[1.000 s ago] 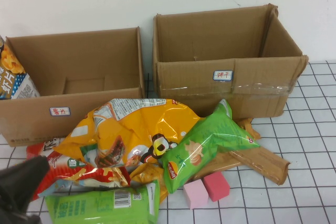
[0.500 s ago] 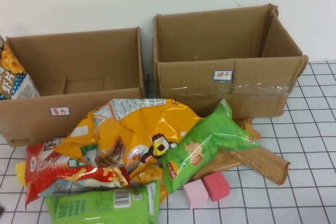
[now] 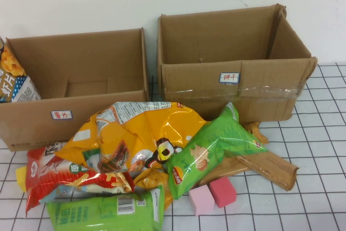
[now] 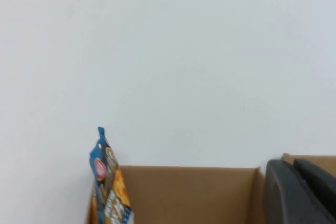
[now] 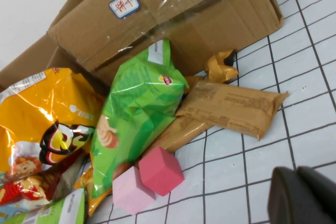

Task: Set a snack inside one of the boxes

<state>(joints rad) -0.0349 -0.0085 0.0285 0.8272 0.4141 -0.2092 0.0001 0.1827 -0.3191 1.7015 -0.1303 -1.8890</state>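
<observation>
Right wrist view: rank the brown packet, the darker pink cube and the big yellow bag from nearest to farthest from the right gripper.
Right gripper hangs beside the pile.
1. Brown packet, on the right edge.
2. Darker pink cube, beside the paler cube.
3. Big yellow bag, on the far side.
Left gripper, shut, faces the lower box.

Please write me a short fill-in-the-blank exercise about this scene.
The blue chip bag stands in the cardboard box on the robot's ___.
The left gripper, facing that box, is ___.
The right gripper hangs near two ___ cubes.
Missing words: left; shut; pink.
</observation>
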